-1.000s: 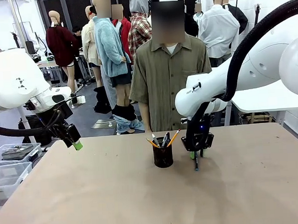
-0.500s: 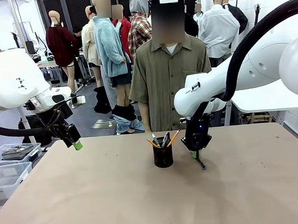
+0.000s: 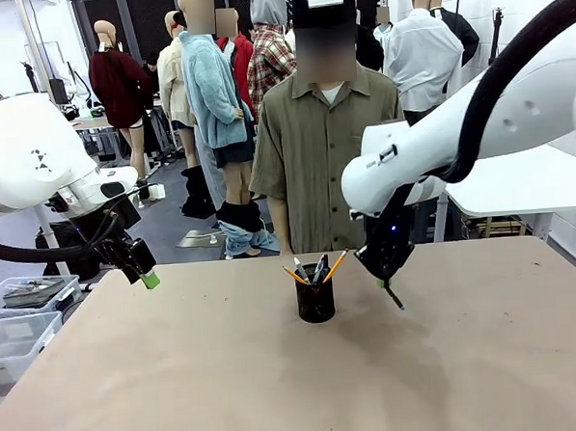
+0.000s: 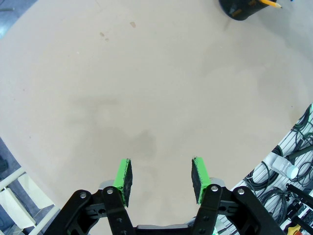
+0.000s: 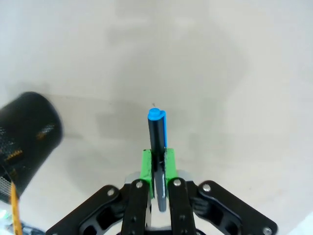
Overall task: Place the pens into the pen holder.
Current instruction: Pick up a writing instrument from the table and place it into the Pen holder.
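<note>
My left gripper (image 4: 161, 180) hangs over bare tabletop (image 4: 146, 88) at my left edge, its green pads spread apart with nothing between them. Further out and to the right, my right gripper (image 5: 157, 164) is pressed together on a dark pen (image 5: 157, 134) with a blue cap; the pen juts out past the fingertips and, in the front view, slants down toward the tabletop (image 3: 278, 390) without touching it. Just to the left of that gripper (image 3: 383, 280), the black mesh pen holder (image 3: 315, 301) stands upright near the middle of the far side, with orange pencils (image 3: 334, 266) and other pens leaning in it. A person (image 3: 329, 165) stands behind the far edge.
</note>
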You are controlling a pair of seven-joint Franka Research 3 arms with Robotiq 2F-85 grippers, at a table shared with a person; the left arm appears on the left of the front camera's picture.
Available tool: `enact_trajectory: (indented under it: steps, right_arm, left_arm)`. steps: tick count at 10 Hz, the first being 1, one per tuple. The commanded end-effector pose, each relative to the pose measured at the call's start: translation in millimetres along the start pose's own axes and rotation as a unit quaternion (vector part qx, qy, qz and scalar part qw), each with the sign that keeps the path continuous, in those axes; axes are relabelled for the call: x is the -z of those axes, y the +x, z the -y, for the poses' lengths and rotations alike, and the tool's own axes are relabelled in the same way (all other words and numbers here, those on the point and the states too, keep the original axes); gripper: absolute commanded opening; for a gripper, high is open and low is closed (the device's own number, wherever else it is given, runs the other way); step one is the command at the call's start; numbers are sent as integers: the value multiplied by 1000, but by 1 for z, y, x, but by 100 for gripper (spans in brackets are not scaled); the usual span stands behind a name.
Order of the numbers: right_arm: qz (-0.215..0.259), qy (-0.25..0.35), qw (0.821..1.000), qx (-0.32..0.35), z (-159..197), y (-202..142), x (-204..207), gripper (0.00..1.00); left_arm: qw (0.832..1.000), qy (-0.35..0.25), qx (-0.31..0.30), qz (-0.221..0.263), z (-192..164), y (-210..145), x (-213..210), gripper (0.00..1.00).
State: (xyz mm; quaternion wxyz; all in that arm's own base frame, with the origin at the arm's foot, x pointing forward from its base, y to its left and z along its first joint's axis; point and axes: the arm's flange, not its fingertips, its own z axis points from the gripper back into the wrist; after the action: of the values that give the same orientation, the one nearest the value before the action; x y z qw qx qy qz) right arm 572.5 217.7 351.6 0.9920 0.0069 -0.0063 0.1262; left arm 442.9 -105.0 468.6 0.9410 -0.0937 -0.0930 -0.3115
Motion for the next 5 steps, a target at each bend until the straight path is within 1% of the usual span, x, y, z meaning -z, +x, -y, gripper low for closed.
enact_trajectory:
  steps: [1, 2, 3, 4, 5]
  right_arm:
    - [82, 48, 995, -33, 23, -40, -33, 0]
    - [119, 82, 987, -67, 33, -51, -51, 0]
    - [146, 104, 980, -90, 41, -58, -66, 0]
    - [187, 121, 967, -123, 46, -65, -81, 0]
    - [242, 154, 942, -176, 48, -70, -95, 0]
  left_arm:
    - [1000, 5, 0, -3, -1, -1, -1, 64]
    - [1000, 5, 0, -3, -1, -1, -1, 64]
    - [1000, 5, 0, -3, -1, -1, -1, 64]
    - [1000, 5, 0, -3, -1, -1, -1, 64]
    - [1000, 5, 0, -3, -1, -1, -1, 64]
